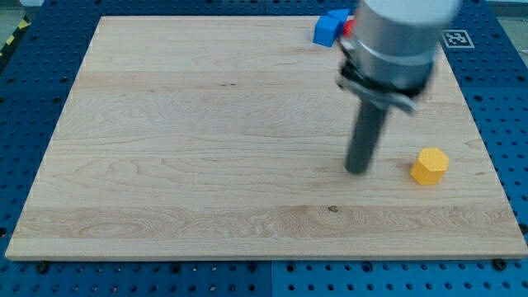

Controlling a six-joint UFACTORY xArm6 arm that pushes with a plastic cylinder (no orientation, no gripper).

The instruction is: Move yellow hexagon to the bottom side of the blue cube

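**Tip moving beside the yellow hexagon, blue cube far up the board**

There is no gripper here, so nothing is opening, closing or holding: the arm is ending in a plain dark rod, and my tip is moving just over the wooden board without touching any block. It is near the yellow hexagon, on that block's left in the view, with a clear strip of bare wood showing between the two.

The yellow hexagon is lying flat in the board's lower right part, its top face looking lighter than its side walls, and it is standing alone, well apart from the other blocks.

The blue cube is sitting near the view's top edge of the board, up and left of the hexagon and well apart from it. A second blue block is showing just behind it, and a sliver of a red block is peeking out just to its right, mostly hidden by the arm; their shapes cannot be made out.

The arm is coming in from the view's top right, its wide grey cylinder appearing blurred, and the rod is hanging nearly upright, leaning slightly towards the view's left at its lower end.
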